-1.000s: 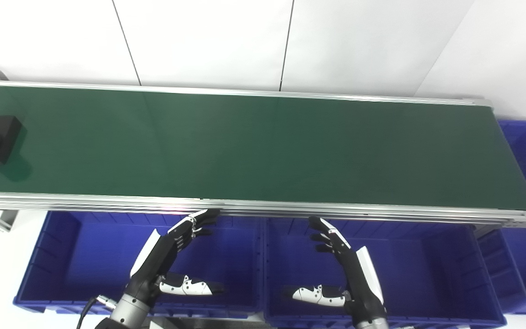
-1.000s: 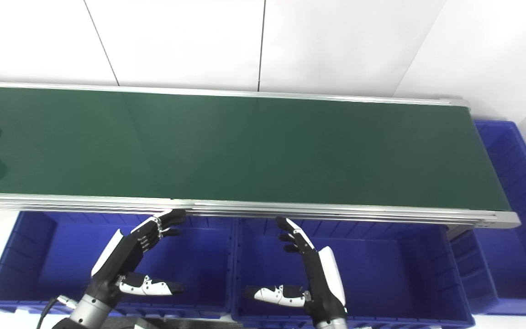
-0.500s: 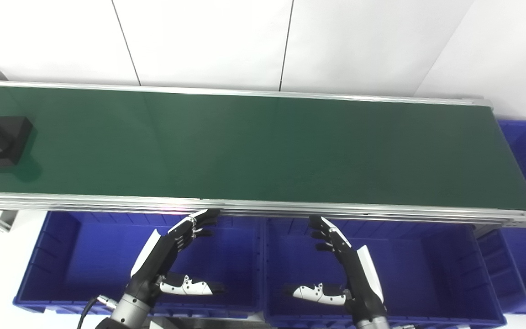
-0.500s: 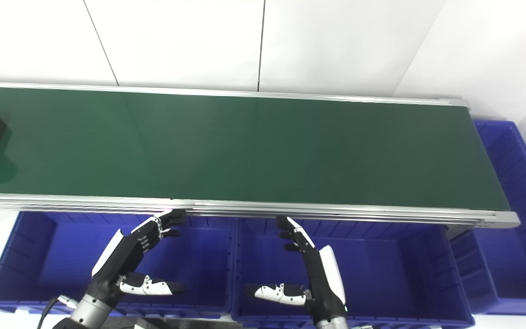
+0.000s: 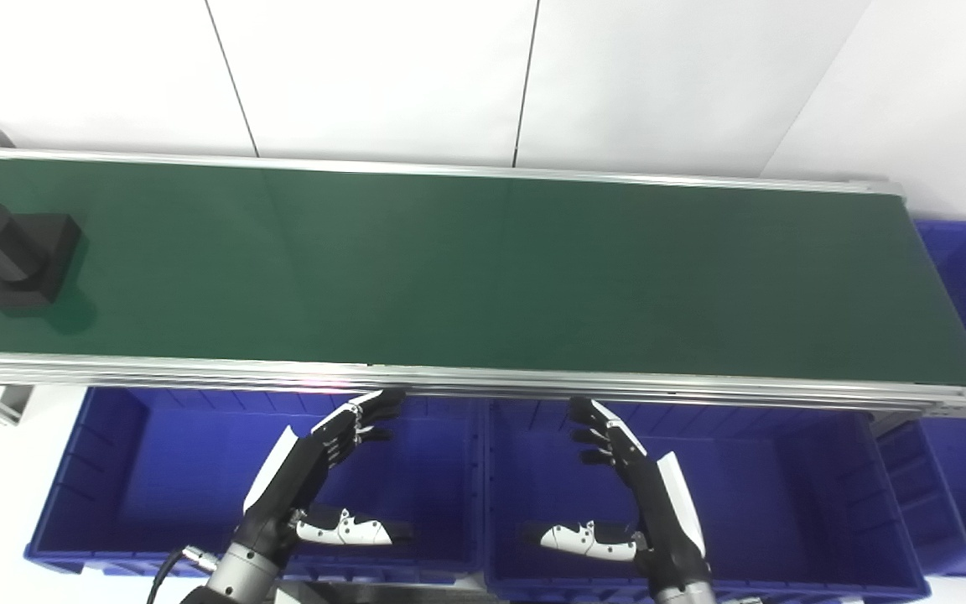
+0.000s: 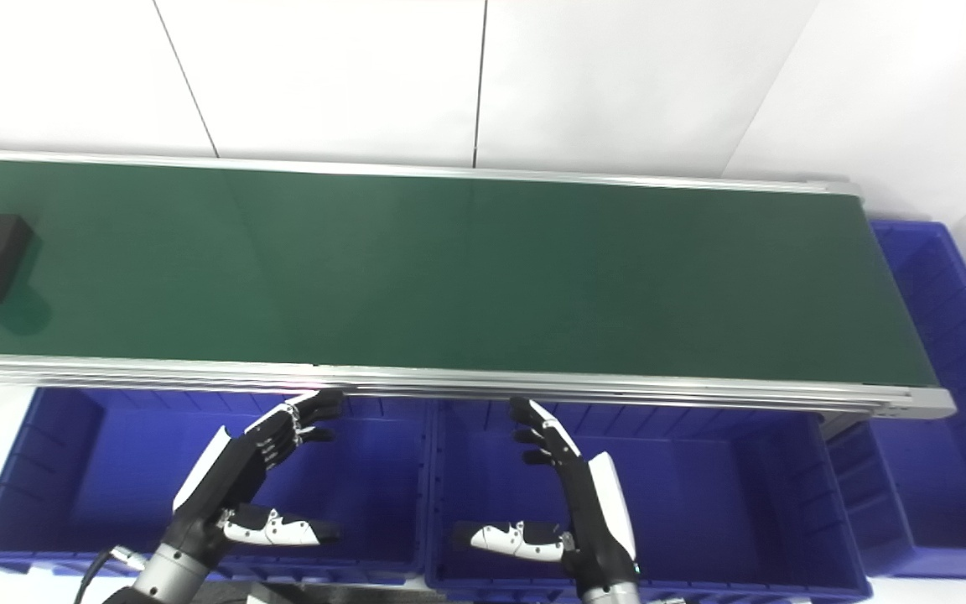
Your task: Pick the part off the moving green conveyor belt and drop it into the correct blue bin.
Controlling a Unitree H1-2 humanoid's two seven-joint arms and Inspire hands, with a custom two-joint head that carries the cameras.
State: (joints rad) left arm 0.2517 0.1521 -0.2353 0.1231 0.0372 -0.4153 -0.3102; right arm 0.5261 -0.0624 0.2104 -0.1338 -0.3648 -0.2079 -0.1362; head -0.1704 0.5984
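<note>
Black part sits far left on the green conveyor belt, nothing picked yet (left robot hand and right robot hand both spread wide, empty, over blue bins).

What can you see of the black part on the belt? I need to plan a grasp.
The black part is matte and dark: a blocky, squarish base with a short cylinder rising from it, leaning toward the picture's left. It rests on the green conveyor belt at its far left end, casting a shadow to its lower right. Nothing else touches it; both hands are well away from it. The right eye view crops its left side.
</note>
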